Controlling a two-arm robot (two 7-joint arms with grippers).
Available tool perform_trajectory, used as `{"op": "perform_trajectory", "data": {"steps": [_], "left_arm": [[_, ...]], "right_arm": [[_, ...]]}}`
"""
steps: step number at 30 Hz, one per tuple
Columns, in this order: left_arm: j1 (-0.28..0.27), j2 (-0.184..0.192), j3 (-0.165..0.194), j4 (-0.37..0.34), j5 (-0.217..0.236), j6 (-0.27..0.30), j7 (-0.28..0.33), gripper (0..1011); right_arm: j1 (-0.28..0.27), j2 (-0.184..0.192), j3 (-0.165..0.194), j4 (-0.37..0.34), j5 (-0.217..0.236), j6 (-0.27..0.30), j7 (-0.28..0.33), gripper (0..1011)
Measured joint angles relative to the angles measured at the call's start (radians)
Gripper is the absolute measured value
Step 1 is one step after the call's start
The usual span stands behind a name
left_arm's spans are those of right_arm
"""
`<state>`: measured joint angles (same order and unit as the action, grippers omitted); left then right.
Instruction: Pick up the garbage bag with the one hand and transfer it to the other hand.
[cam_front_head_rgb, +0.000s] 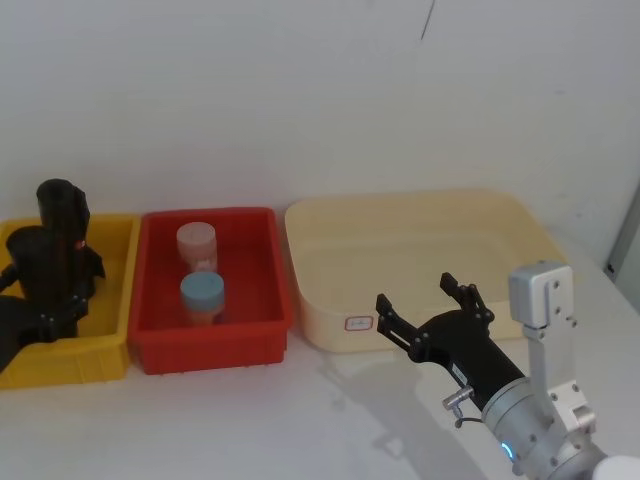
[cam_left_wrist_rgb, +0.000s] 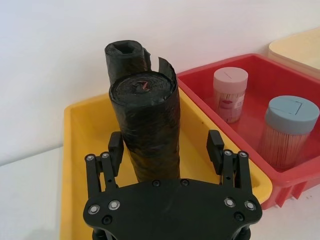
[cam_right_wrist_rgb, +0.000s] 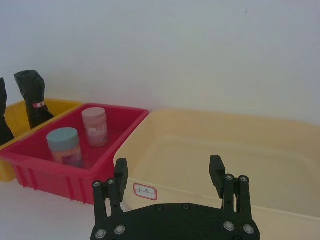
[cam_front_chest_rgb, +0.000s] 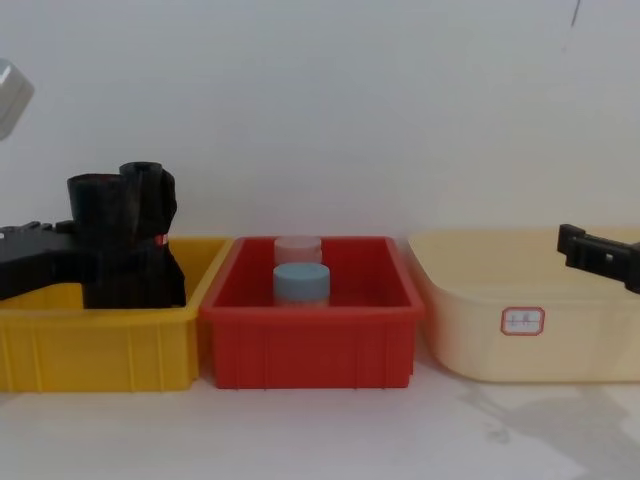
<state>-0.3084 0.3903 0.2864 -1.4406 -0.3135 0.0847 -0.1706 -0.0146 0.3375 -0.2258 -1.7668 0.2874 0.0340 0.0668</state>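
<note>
1. left wrist view has the garbage bag (cam_left_wrist_rgb: 145, 130) standing upright in the yellow bin (cam_left_wrist_rgb: 75, 165), which sits at about 8 o'clock in the head view. its top rises above the bin walls.
2. the left gripper (cam_left_wrist_rgb: 165, 142) is open with one finger on each side of the roll's lower body. the jaws have not closed on it.
3. the right gripper (cam_front_head_rgb: 418, 292) hangs at about 4 o'clock in the head view, just before the cream bin (cam_front_head_rgb: 330, 330). its fingers are spread and hold nothing.
4. handling, as a judgement:
   - the roll is probably light, and firm at the core because it is tightly wound.
   - its crinkly matte plastic skin should give a little and may slide under hard pads.
   - the loose flap (cam_left_wrist_rgb: 167, 72) at the top could peel or snag.
5. the best hold looks to be on the round body below the flap. keeping it low would leave the upper length free for the right gripper.
6. a second roll (cam_left_wrist_rgb: 125, 55) stands just behind it, at 12 o'clock from it, and is close enough to be nudged.
7. writing:
   - the second roll carries a small red mark (cam_right_wrist_rgb: 36, 104).
   - the cream bin has a red-bordered white label (cam_front_head_rgb: 359, 323) whose text is too small to read.
   - in the red bin (cam_front_head_rgb: 215, 345), the pink-lidded jar (cam_front_head_rgb: 197, 245) has red print that cannot be read.
</note>
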Motion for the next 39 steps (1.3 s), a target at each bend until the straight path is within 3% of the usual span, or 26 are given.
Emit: {"op": "perform_trajectory", "data": {"steps": [17, 24, 31, 39], "left_arm": [[-0.035, -0.015, -0.002, 0.033, 0.031, 0.007, 0.0, 972], [-0.042, -0.019, -0.005, 0.038, 0.042, 0.013, 0.002, 816], [-0.033, -0.017, -0.011, 0.025, 0.05, 0.018, 0.001, 581], [-0.01, -0.004, -0.013, -0.01, 0.067, 0.03, 0.002, 506]], "right_arm": [[0.0, 0.0, 0.0, 0.0, 0.0, 0.0, 0.0, 1001], [0.0, 0.0, 0.0, 0.0, 0.0, 0.0, 0.0, 1001], [0.0, 0.0, 0.0, 0.0, 0.0, 0.0, 0.0, 1001], [0.0, 0.0, 0.0, 0.0, 0.0, 0.0, 0.001, 1001]]}}
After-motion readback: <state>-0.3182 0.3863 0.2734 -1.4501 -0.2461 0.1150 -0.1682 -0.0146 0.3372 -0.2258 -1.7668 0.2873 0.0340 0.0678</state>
